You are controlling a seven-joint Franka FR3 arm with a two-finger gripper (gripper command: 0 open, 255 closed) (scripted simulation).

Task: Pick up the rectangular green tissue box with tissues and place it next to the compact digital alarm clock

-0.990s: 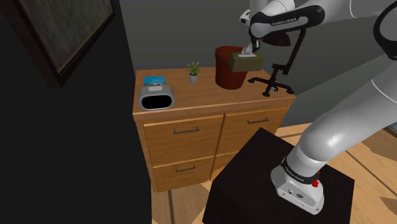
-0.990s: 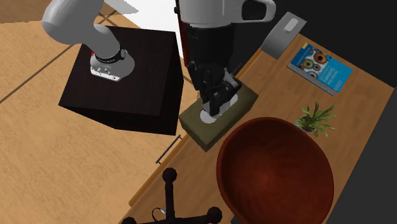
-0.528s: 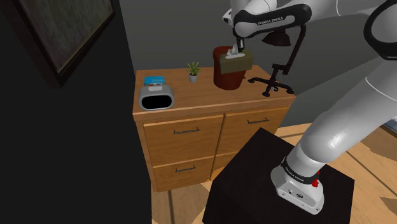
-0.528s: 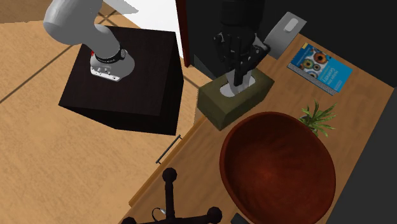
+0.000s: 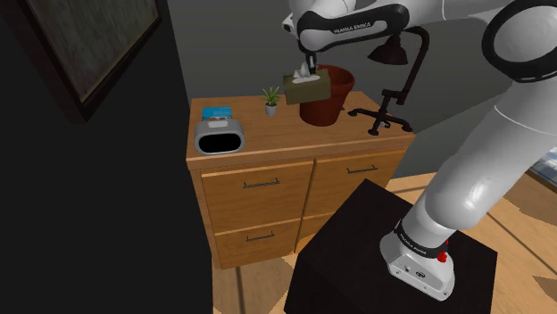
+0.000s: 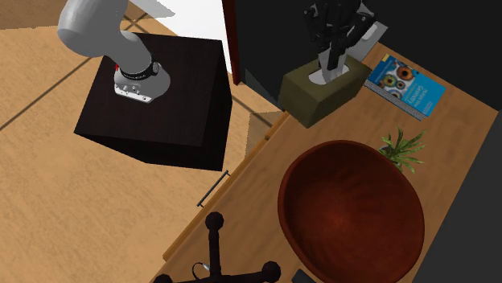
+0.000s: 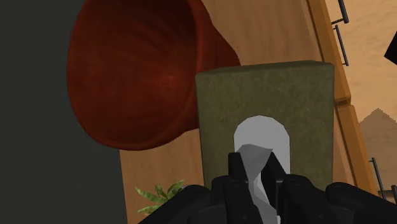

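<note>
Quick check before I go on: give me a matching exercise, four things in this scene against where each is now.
1 box
2 clock
3 book
4 plant

a lying flat behind the clock
b in the air, held by the jaws
c dresser's front corner, shoulder view's left
d between book and pot

Pairs: 1-b, 2-c, 3-a, 4-d

In the shoulder view the bowl [image 5: 335,96] is partly hidden by the box [image 5: 308,91], and the book [image 5: 217,112] by the clock [image 5: 220,138] — whose display cannot be read; in the wrist view the plant [image 7: 156,194] and the box's near end are partly covered by the gripper [image 7: 253,167] — the bowl is cut off by the edge.
</note>
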